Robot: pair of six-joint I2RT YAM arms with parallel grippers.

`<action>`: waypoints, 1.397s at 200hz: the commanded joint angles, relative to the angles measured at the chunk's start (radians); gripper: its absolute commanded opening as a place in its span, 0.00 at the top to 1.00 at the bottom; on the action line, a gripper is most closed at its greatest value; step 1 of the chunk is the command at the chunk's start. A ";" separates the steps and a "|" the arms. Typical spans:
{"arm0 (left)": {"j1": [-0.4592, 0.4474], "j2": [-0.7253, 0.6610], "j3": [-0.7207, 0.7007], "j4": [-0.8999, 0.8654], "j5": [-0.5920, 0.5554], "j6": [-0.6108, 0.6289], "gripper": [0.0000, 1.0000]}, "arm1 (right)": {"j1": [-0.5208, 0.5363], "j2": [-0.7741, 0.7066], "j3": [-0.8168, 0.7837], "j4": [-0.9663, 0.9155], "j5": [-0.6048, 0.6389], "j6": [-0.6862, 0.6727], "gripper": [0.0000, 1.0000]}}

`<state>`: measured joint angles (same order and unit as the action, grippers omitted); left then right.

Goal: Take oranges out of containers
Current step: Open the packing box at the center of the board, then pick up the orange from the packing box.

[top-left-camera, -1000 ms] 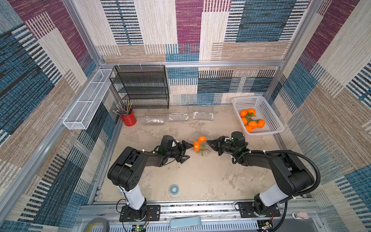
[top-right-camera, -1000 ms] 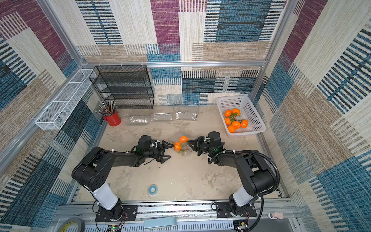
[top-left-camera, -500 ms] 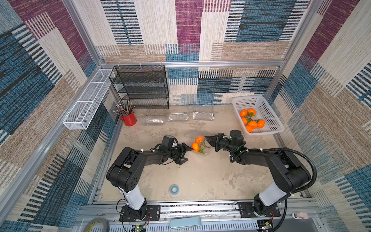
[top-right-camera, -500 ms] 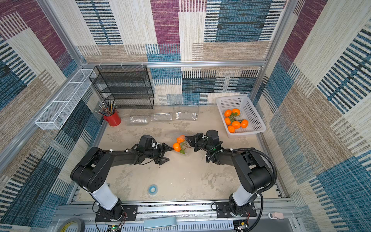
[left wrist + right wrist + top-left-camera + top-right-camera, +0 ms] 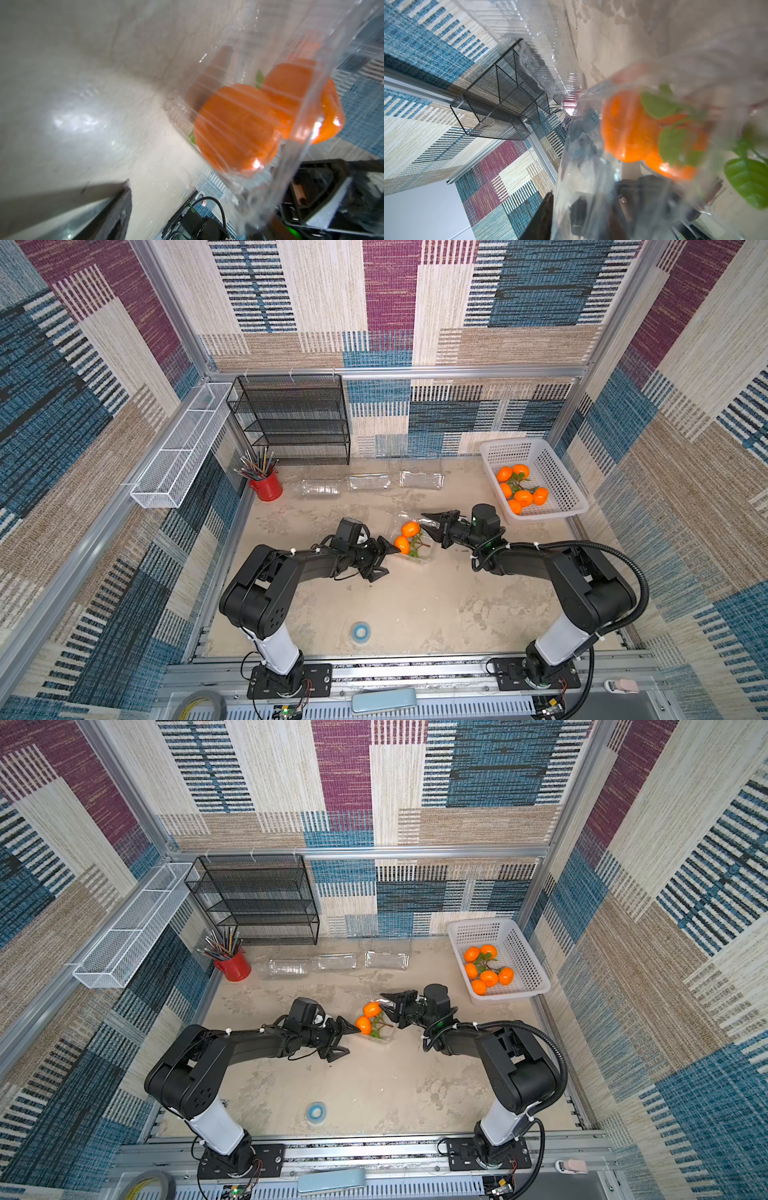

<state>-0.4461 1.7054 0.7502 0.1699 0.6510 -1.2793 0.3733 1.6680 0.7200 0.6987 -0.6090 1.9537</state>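
Note:
Two oranges (image 5: 406,535) (image 5: 368,1017), joined by green leaves, lie in a clear container (image 5: 424,558) (image 5: 384,1038) mid-table. Its lid stands up behind them. My left gripper (image 5: 392,561) (image 5: 353,1041) is open at the container's left end, with its upper finger against the wall by the nearer orange. In the left wrist view the oranges (image 5: 234,128) show through the ribbed plastic. My right gripper (image 5: 426,524) (image 5: 385,1003) is open at the right end, beside the farther orange. In the right wrist view one of its fingers (image 5: 542,218) lies beside the clear lid.
Three empty clear containers (image 5: 370,482) lie in a row at the back. A white basket (image 5: 552,472) at the back right holds several oranges (image 5: 519,493). A red pencil cup (image 5: 268,489) and a black mesh shelf (image 5: 291,418) stand at the back left. A blue tape roll (image 5: 360,632) lies near the front.
My right gripper has opened from shut and shifted slightly toward the back. My left gripper has edged closer to the container. The oranges stay about where they were.

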 commanded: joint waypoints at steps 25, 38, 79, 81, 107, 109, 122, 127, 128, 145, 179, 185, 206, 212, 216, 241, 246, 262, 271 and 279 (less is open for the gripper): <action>0.002 -0.062 0.068 -0.201 -0.062 0.111 0.14 | -0.045 -0.011 0.140 -0.273 -0.088 -0.298 0.39; 0.001 -0.084 0.108 -0.273 -0.109 0.157 0.12 | -0.057 -0.014 0.176 -0.349 -0.099 -0.376 0.32; 0.026 -0.126 0.254 -0.547 -0.194 0.319 0.06 | -0.085 -0.041 0.292 -0.593 -0.094 -0.632 0.10; 0.027 -0.128 0.260 -0.557 -0.200 0.324 0.06 | -0.086 -0.044 0.297 -0.605 -0.092 -0.644 0.09; 0.052 -0.139 0.362 -0.673 -0.258 0.418 0.02 | -0.099 -0.090 0.340 -0.729 -0.053 -0.785 0.00; 0.054 -0.137 0.370 -0.681 -0.260 0.424 0.02 | -0.100 -0.093 0.343 -0.739 -0.049 -0.796 0.00; 0.069 -0.116 0.426 -0.717 -0.262 0.461 0.01 | -0.101 -0.116 0.354 -0.805 -0.016 -0.862 0.01; 0.073 -0.105 0.446 -0.723 -0.257 0.474 0.01 | -0.101 -0.123 0.355 -0.824 -0.007 -0.884 0.02; 0.073 -0.102 0.451 -0.724 -0.256 0.476 0.01 | -0.101 -0.125 0.355 -0.827 -0.005 -0.888 0.01; 0.082 -0.048 0.512 -0.725 -0.228 0.506 0.00 | -0.101 -0.134 0.355 -0.902 0.029 -0.963 0.01; 0.084 0.074 0.600 -0.689 -0.181 0.523 0.00 | -0.100 -0.117 0.336 -1.015 0.108 -1.115 0.02; 0.084 0.090 0.608 -0.676 -0.168 0.521 0.00 | -0.098 -0.107 0.335 -1.027 0.115 -1.139 0.02; 0.077 0.131 0.630 -0.626 -0.134 0.519 0.00 | -0.077 -0.065 0.335 -1.062 0.147 -1.213 0.02; 0.075 0.142 0.631 -0.605 -0.119 0.517 0.00 | -0.069 -0.054 0.333 -1.065 0.154 -1.228 0.01; 0.071 0.149 0.632 -0.594 -0.110 0.515 0.00 | -0.064 -0.046 0.332 -1.065 0.158 -1.234 0.01; 0.040 0.178 0.629 -0.538 -0.086 0.474 0.00 | -0.031 0.000 0.319 -1.050 0.168 -1.247 0.02; 0.033 0.179 0.624 -0.532 -0.092 0.468 0.00 | -0.026 0.005 0.320 -1.044 0.163 -1.247 0.02; 0.014 0.169 0.592 -0.503 -0.099 0.440 0.00 | -0.019 0.018 0.324 -1.036 0.158 -1.245 0.02; 0.005 0.159 0.564 -0.479 -0.098 0.417 0.00 | -0.019 0.026 0.328 -1.037 0.157 -1.245 0.01; -0.004 0.145 0.536 -0.454 -0.096 0.393 0.00 | -0.019 0.033 0.334 -1.039 0.153 -1.248 0.02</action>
<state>-0.4351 1.8740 1.3369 -0.3592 0.5346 -0.8158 0.3542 1.6855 1.0405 -0.3561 -0.4614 0.7303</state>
